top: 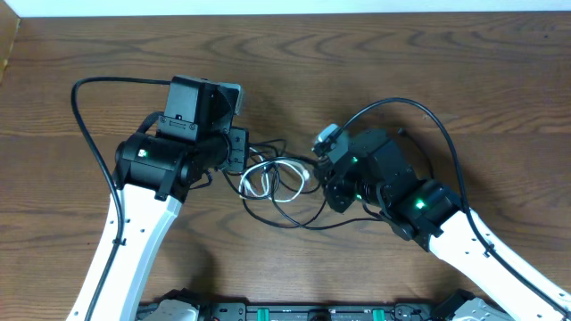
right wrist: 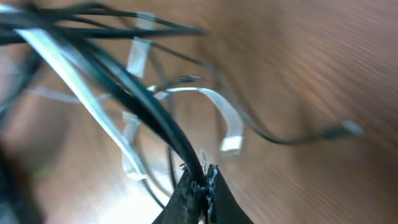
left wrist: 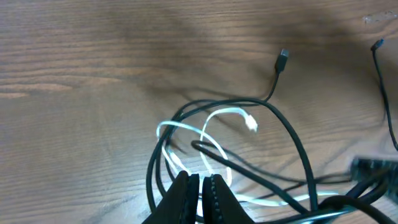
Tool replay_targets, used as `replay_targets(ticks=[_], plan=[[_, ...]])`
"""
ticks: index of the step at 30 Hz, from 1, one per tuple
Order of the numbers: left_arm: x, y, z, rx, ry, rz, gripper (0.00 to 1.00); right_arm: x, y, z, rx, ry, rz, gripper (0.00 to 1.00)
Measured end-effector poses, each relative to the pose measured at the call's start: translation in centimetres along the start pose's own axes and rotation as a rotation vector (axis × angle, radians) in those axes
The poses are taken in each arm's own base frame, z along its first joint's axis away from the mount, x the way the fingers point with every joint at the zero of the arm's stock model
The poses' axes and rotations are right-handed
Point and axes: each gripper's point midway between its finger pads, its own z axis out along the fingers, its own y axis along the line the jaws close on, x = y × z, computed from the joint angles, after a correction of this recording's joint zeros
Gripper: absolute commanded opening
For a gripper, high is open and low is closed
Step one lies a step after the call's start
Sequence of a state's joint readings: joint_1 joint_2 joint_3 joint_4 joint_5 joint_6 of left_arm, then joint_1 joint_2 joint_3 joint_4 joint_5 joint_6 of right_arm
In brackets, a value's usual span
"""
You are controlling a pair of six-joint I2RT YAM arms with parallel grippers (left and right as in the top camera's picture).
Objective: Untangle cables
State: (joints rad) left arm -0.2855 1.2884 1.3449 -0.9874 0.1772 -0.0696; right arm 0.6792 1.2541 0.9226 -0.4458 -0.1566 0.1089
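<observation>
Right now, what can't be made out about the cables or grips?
Left wrist: whether the shut left gripper pinches the white cable; its fingertips cover the contact.
Left wrist: black cables run off the bottom and right edges.
Right wrist: motion blur; crossings unreadable beyond the black strand in the shut right gripper.
Overhead: tangle too small, ends covered by the left arm and right arm.
</observation>
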Motion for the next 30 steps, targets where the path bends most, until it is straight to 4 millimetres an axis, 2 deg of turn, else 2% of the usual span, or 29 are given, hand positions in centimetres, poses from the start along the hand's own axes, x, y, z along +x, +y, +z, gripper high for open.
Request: replay_targets(ticks=[4,6,10,14,25,30], plan=[[0.0,0.0,0.0,-0.001,0.001,0.000,0.08,1.8,-3.2,-0.4,0.183,0.058,0.126,0.01],[0.0,0.1,0.0,-0.006,0.001,0.000,0.08,3.5,-5.2,-1.0,0.296,0.109,0.211,0.01],[0.2,0.6,0.0,-0.037,0.006,0.000,0.08,6.6,-9.0,-3.0,0.510,0.184,0.359,0.01],[0.4,1.2,0.0,-0.073,0.012,0.000,0.08,8.6,-11.9,-4.9,0.655,0.224,0.457,0.01],[0.7,4.0,-0.5,-0.236,0.014,-0.040,0.08,11.9,-19.1,-9.9,0.898,0.246,0.718,0.01],[0.7,5.0,-0.7,-0.267,0.008,-0.077,0.08,13.1,-21.1,-11.5,0.953,0.241,0.808,0.01]])
